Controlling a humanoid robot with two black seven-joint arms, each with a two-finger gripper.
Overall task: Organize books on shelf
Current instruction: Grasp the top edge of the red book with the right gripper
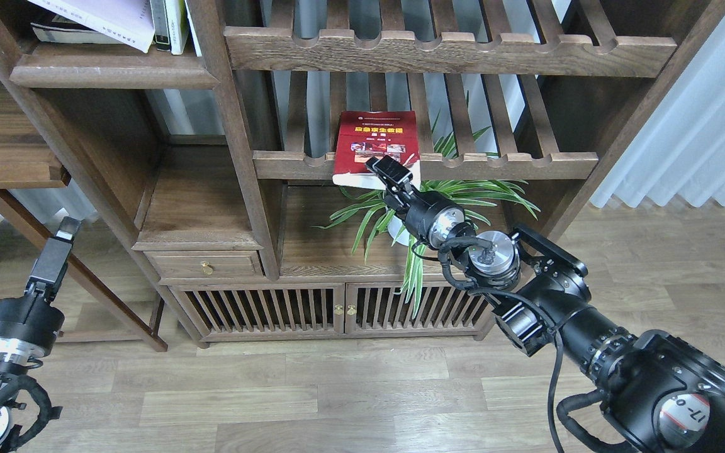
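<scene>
Head view: right gripper (390,167) pinching red book (376,143) at corner on slatted rack (425,165); weak hold, could slip onto plant (425,207). Left gripper (60,242) idle, can't tell gap.

slatted rack (425,165) and plant (438,195) crowding pincer (387,168)

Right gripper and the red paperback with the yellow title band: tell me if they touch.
Touching. The head view shows the right gripper lying against the lower right corner of the red paperback, no gap visible, on the slatted wooden rack.

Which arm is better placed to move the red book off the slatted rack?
Right: its tool is already at the red yellow-banded book, while the left tool is far off, low beside the cabinet.
</scene>
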